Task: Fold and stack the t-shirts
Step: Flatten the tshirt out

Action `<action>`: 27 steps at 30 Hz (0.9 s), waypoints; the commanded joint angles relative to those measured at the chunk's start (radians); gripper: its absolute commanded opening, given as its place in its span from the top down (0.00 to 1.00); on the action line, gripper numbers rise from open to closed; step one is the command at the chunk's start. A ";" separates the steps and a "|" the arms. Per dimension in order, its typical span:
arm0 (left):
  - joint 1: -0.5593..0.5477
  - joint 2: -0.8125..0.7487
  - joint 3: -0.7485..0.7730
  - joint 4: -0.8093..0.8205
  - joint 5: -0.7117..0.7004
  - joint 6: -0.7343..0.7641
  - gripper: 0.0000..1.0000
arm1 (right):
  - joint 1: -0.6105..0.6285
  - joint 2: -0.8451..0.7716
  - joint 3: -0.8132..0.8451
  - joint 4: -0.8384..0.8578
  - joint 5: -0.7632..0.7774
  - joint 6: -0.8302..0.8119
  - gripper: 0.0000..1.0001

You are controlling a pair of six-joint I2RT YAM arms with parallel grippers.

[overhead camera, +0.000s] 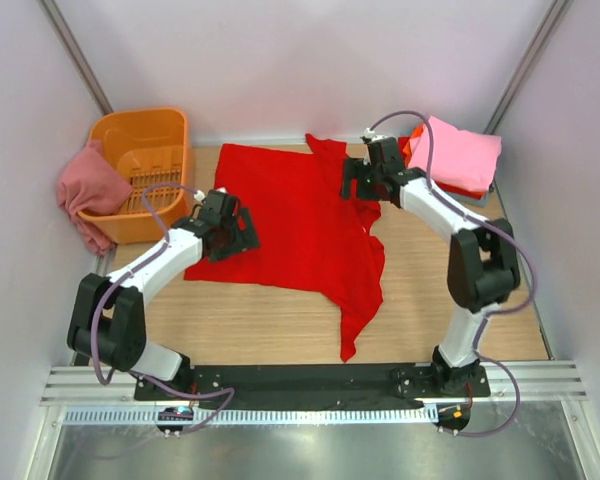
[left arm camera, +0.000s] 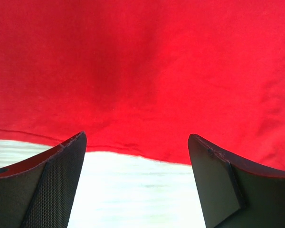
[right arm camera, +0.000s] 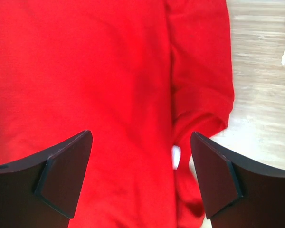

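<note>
Red t-shirt [overhead camera: 290, 220] lies spread on tabletop [overhead camera: 450, 310] (rumpled toward the near edge). Left pincer [left arm camera: 137, 161] released above its hem. Right pincer [right arm camera: 141, 161] released beside a sleeve, grasping nothing.

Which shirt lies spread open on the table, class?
The bright red t-shirt, opened out across the table. The pink shirt sits folded at the far right corner, and the dusty rose one hangs bunched over the orange basket.

Top camera looks down; wrist cameras hover close over red t-shirt [overhead camera: 290, 220].
</note>
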 commanded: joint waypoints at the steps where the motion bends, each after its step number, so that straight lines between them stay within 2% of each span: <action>1: -0.011 0.017 -0.076 0.162 -0.076 -0.085 0.13 | -0.040 0.105 0.211 -0.039 -0.039 0.012 0.13; 5: -0.012 0.028 -0.165 0.239 -0.138 -0.128 0.13 | -0.074 0.273 0.386 -0.105 -0.005 0.009 0.14; 10: -0.012 0.048 -0.214 0.217 -0.204 -0.146 0.14 | -0.109 0.503 0.639 -0.176 -0.014 -0.009 0.14; 15: -0.012 -0.022 -0.296 0.203 -0.239 -0.214 0.16 | -0.117 0.669 0.862 -0.240 -0.026 -0.024 0.14; 20: -0.014 -0.122 -0.382 0.182 -0.261 -0.248 0.17 | -0.118 0.737 0.870 -0.230 -0.011 -0.028 0.14; 23: -0.014 -0.151 -0.408 0.173 -0.297 -0.257 0.23 | -0.120 0.764 0.861 -0.219 -0.028 -0.021 0.20; 25: -0.014 -0.156 -0.414 0.162 -0.271 -0.260 0.25 | -0.120 0.771 0.852 -0.211 -0.039 -0.015 0.28; 26: -0.015 -0.159 -0.419 0.159 -0.262 -0.266 0.25 | -0.120 0.775 0.847 -0.205 -0.046 -0.014 0.34; 27: -0.015 -0.173 -0.431 0.157 -0.258 -0.278 0.25 | -0.120 0.778 0.836 -0.201 -0.048 -0.014 0.46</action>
